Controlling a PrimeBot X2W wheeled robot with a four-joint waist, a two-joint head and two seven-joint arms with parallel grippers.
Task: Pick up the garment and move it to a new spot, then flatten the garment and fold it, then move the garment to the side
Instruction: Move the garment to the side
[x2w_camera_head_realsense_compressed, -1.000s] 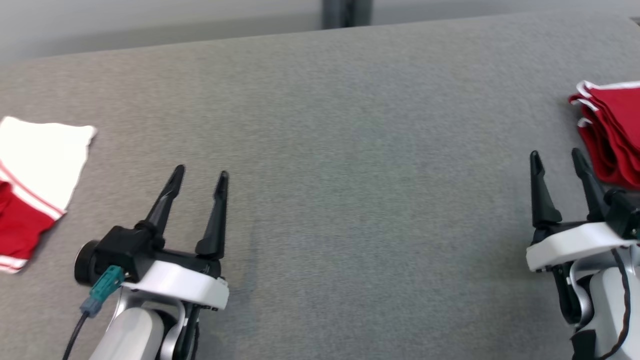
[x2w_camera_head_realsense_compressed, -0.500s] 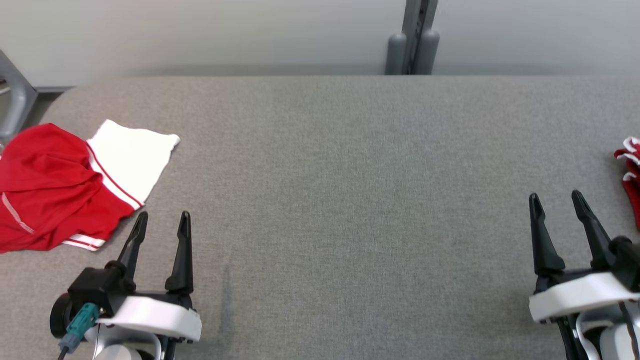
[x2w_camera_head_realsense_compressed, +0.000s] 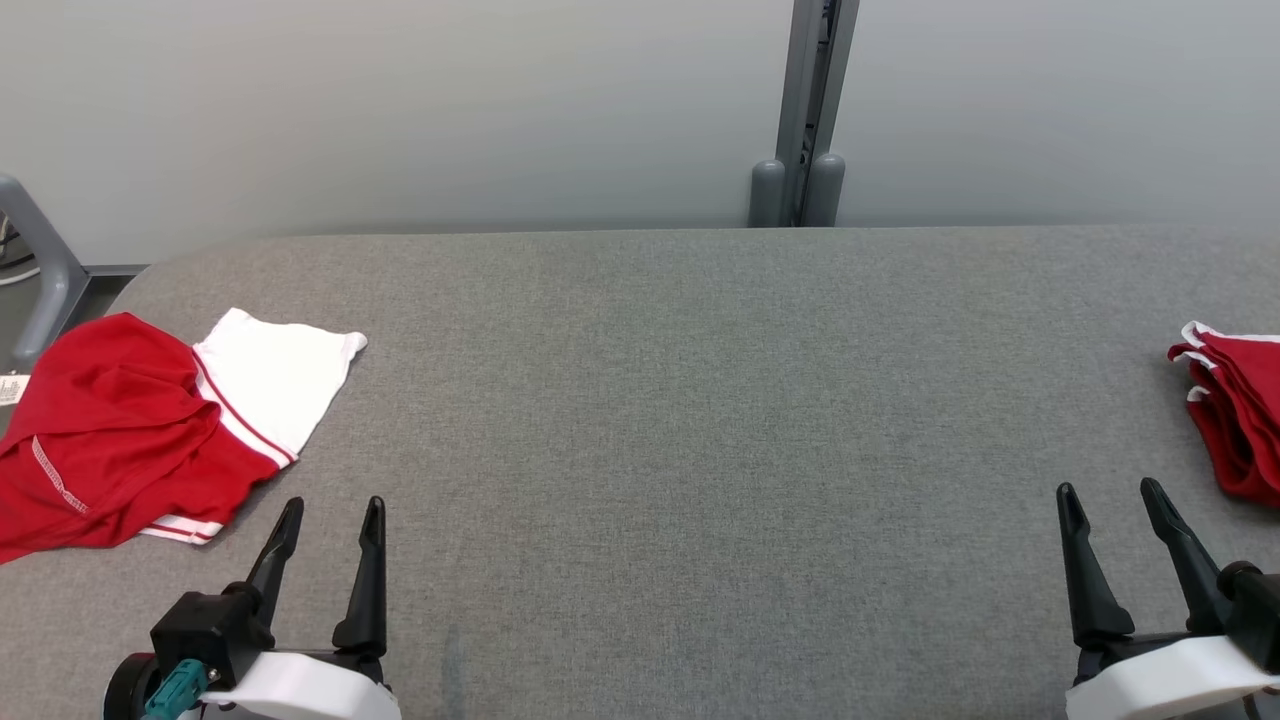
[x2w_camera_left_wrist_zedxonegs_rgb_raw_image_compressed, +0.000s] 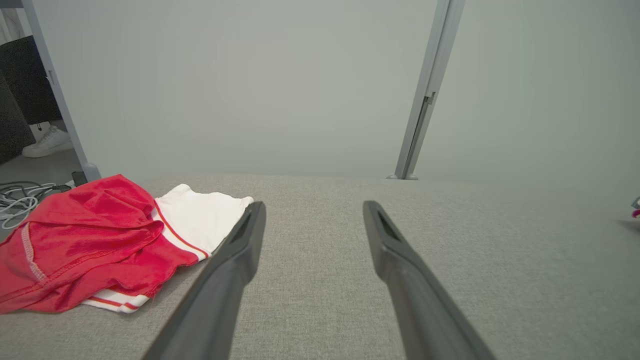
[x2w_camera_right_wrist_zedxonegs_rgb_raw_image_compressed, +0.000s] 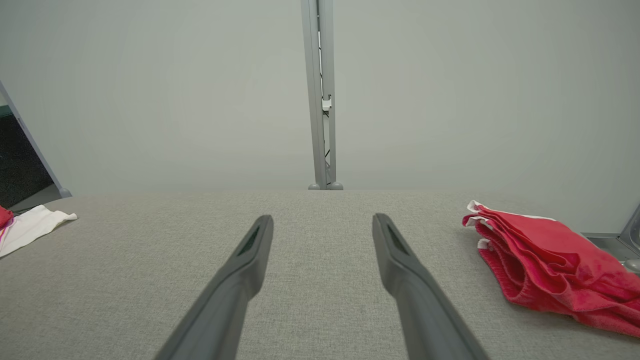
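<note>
Head view, garment (x2w_camera_head_realsense_compressed: 120, 430) left, stack (x2w_camera_head_realsense_compressed: 1240, 420) right, post (x2w_camera_head_realsense_compressed: 808, 100) behind

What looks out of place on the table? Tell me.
The garment at the left end of the table lies crumpled, its red part bunched over the white, and it seems to reach the edge. The red pile at the right looks folded. Nothing is spilled or damaged.
</note>
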